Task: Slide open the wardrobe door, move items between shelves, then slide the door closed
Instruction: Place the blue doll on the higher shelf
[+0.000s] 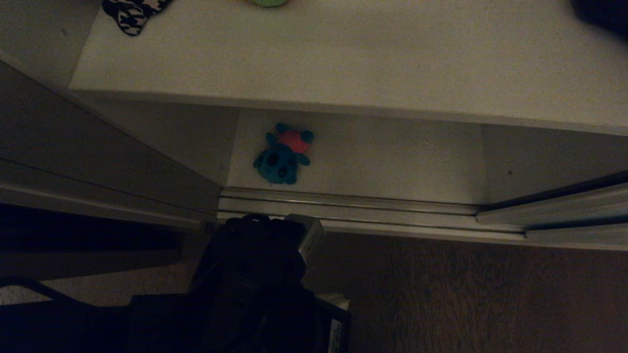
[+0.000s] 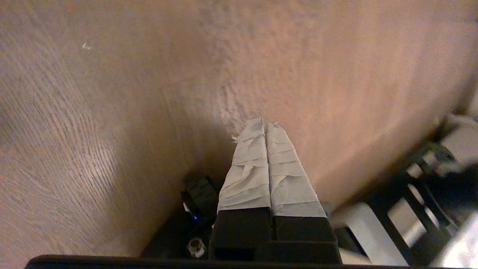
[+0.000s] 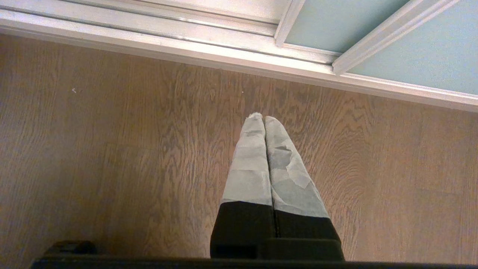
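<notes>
Nearest you, the left pincer (image 2: 265,125) is hanging over the wooden floor (image 2: 112,112) with its taped tips pressed together, gripping nothing; the right pincer (image 3: 263,118) is doing the same just short of the ribbed floor track (image 3: 186,35). Past the track, you are looking at the teal plush toy (image 1: 283,153) lying on the lower shelf (image 1: 392,166). Farther back, on the upper shelf (image 1: 343,59), the green toy (image 1: 267,2) and a houndstooth bag (image 1: 132,13) are peeking in. The sliding wardrobe door (image 3: 410,56) is standing aside at your right.

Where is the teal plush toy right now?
In the head view, the teal plush toy lies on the lower shelf, left of centre, just behind the floor track.
</notes>
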You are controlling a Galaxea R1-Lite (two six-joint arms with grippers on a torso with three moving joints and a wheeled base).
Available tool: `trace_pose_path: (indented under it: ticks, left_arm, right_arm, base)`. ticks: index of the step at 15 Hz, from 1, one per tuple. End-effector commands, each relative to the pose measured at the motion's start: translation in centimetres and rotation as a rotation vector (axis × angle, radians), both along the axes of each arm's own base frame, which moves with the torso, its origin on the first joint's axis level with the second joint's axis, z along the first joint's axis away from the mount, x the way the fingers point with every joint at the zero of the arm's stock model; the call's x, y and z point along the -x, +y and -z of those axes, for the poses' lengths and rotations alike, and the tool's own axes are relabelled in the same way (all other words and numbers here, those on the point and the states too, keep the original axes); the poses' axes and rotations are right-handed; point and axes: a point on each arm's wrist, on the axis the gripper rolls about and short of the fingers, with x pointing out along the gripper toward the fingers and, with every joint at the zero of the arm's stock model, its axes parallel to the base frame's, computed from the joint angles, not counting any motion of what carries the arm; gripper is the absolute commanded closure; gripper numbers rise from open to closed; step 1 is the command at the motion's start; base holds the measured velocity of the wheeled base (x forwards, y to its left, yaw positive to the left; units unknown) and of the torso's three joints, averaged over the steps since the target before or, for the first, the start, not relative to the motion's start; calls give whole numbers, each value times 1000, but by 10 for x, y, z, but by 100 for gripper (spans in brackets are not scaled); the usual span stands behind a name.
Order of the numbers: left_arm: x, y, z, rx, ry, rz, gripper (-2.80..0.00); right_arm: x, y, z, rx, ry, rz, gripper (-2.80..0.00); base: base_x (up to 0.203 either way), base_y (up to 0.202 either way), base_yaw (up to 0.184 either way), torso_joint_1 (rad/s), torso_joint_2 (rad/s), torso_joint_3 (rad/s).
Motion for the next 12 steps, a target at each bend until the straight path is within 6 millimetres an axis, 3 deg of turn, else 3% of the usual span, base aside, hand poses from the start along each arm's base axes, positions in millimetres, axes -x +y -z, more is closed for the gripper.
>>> trace_pose_path:
  ticks: [1,4,10,12]
  left_arm:
    - [-23,-8,23,-16,42,-60,0]
    - [-38,-4,22,32,74,-71,0]
    - [-109,-4,54,-24,128,-223,0]
    - [-119,-7,55,-23,126,-225,0]
  right_arm:
    - [0,0,0,1,-2,0,0]
    - [0,0,0,1,-2,0,0]
    - [0,0,0,1,0,0,0]
    - [0,0,0,1,-1,0,0]
  base:
    - [0,0,0,0,0,0]
    - [0,0,0,0,0,0]
    - [0,0,0,0,0,0]
    - [0,0,0,0,0,0]
